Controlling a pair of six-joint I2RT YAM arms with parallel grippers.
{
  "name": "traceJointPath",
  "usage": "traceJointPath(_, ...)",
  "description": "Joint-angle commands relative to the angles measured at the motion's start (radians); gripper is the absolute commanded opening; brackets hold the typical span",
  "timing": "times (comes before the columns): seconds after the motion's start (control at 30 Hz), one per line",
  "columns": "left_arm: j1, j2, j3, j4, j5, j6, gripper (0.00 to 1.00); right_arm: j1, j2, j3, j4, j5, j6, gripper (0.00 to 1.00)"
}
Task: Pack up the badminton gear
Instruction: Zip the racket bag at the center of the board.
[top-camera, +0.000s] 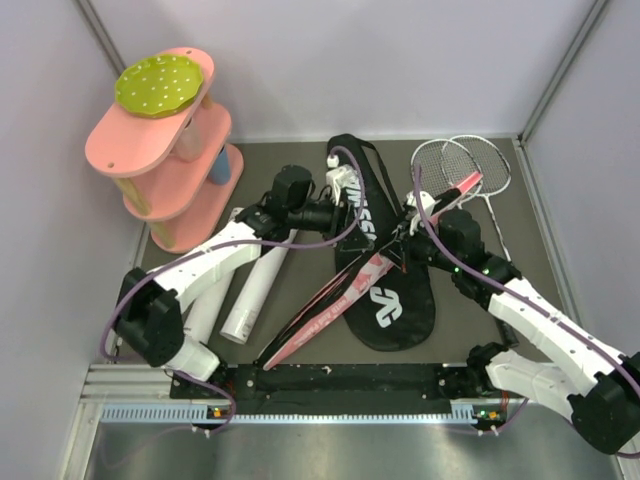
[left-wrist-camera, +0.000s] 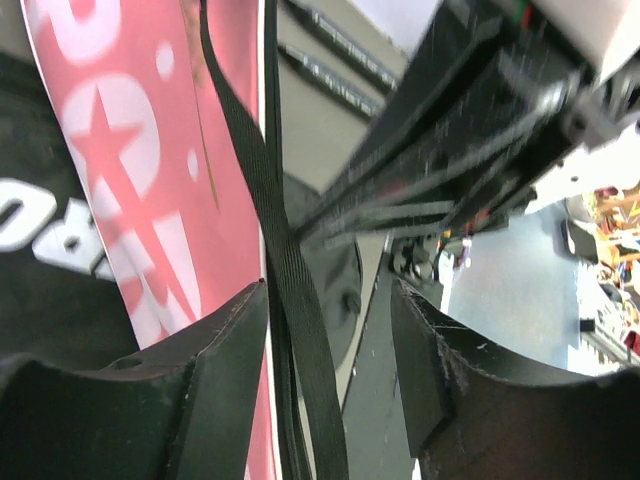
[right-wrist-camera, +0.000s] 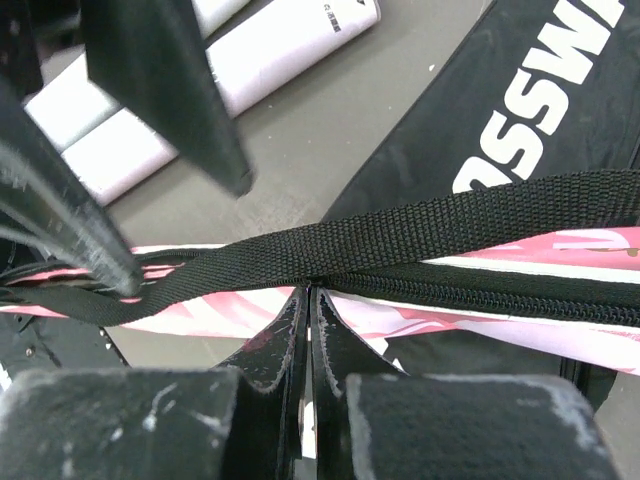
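Note:
The racket-shaped bag (top-camera: 385, 290) lies mid-table, black side with white lettering up, a separate long pink bag across it. My right gripper (top-camera: 400, 237) is shut, its tips (right-wrist-camera: 311, 292) pinching the pink bag's zipper edge (right-wrist-camera: 480, 283) just under a black strap (right-wrist-camera: 420, 235). My left gripper (top-camera: 345, 195) hovers by the pink bag's middle, open. The black strap (left-wrist-camera: 290, 300) runs loosely between its fingers (left-wrist-camera: 225, 350), with the pink printed side (left-wrist-camera: 130, 170) to the left. Two rackets (top-camera: 470, 165) lie at the back right. White tubes (top-camera: 255, 290) lie left of the bag.
A pink tiered shelf (top-camera: 165, 160) with a green dotted disc (top-camera: 160, 85) stands at the back left corner. Grey walls close in the table on three sides. The white tubes (right-wrist-camera: 250, 50) lie just beyond the bag in the right wrist view.

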Motion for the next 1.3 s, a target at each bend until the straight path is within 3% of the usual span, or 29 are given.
traceJointPath(0.0,0.002,0.149,0.159,0.208,-0.015,-0.079,0.57,-0.002,-0.028,-0.008,0.100,-0.038,-0.010,0.00)
traceJointPath(0.13,-0.009,0.333,0.395,0.193,0.043,-0.118,0.61,0.000,-0.028,-0.004,0.102,-0.047,-0.010,0.00)
traceJointPath(0.23,-0.033,0.425,0.489,0.175,0.068,-0.104,0.64,0.000,-0.025,0.001,0.103,-0.051,-0.008,0.00)
traceJointPath(0.57,-0.093,0.492,0.500,0.225,0.112,-0.053,0.66,-0.003,-0.009,0.006,0.110,-0.054,-0.002,0.00)
traceJointPath(0.67,-0.099,0.504,0.509,0.238,0.125,-0.052,0.61,-0.002,-0.004,0.004,0.107,-0.054,-0.003,0.00)
traceJointPath(0.77,-0.101,0.534,0.540,0.212,0.110,-0.037,0.48,-0.003,-0.004,0.004,0.103,-0.054,-0.008,0.00)
traceJointPath(0.9,-0.096,0.576,0.627,0.100,0.058,0.023,0.03,-0.003,-0.001,0.006,0.088,-0.051,-0.029,0.00)
traceJointPath(0.93,-0.093,0.582,0.656,0.080,0.053,0.039,0.00,-0.002,-0.001,0.006,0.081,-0.051,-0.034,0.00)
traceJointPath(1.07,-0.083,0.607,0.715,0.069,0.054,0.062,0.00,0.020,-0.005,0.013,0.070,-0.043,-0.049,0.00)
traceJointPath(1.27,-0.052,0.636,0.795,0.077,0.057,0.056,0.00,0.157,0.036,0.023,0.065,0.005,-0.063,0.00)
